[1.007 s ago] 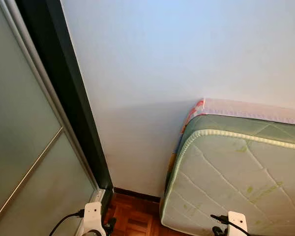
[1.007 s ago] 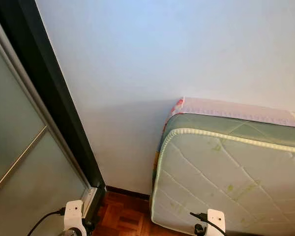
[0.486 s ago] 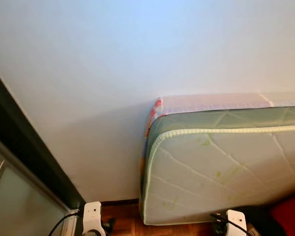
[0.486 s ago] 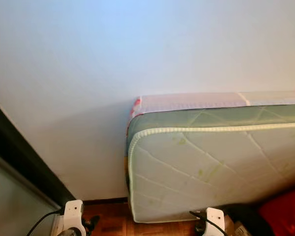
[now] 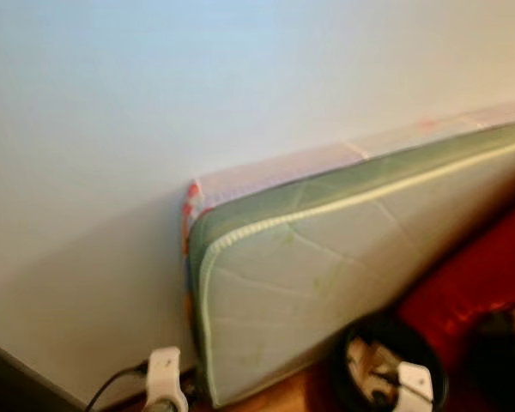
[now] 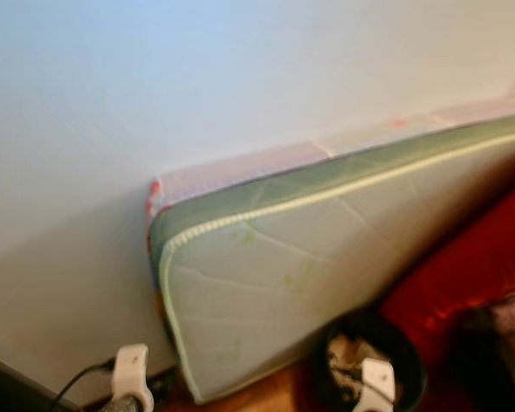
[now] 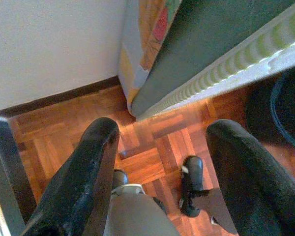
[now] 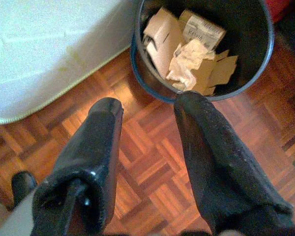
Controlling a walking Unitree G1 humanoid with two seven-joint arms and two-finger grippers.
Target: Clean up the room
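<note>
A dark round waste bin (image 8: 206,44) stands on the parquet floor, holding cardboard scraps and crumpled paper (image 8: 189,61); it also shows as a black bin (image 5: 386,365) at the foot of the mattress. My right gripper (image 8: 147,110) hangs open well above the floor, short of the bin's rim, with nothing between its fingers. My left gripper (image 7: 160,142) is open too, over the parquet near the mattress corner (image 7: 152,105). Both wrists (image 5: 163,378) (image 5: 412,382) sit at the lower edge of the head views.
A pale green mattress (image 5: 326,266) leans on its side against the white wall (image 5: 154,103), a patterned one behind it. Something red (image 5: 472,275) lies to the right of the bin. A dark door frame (image 7: 5,167) is at the left.
The camera has swung right: the sliding door has left the view, the mattress has slid left, and the bin and red thing have come into sight. The arms still hang down.
</note>
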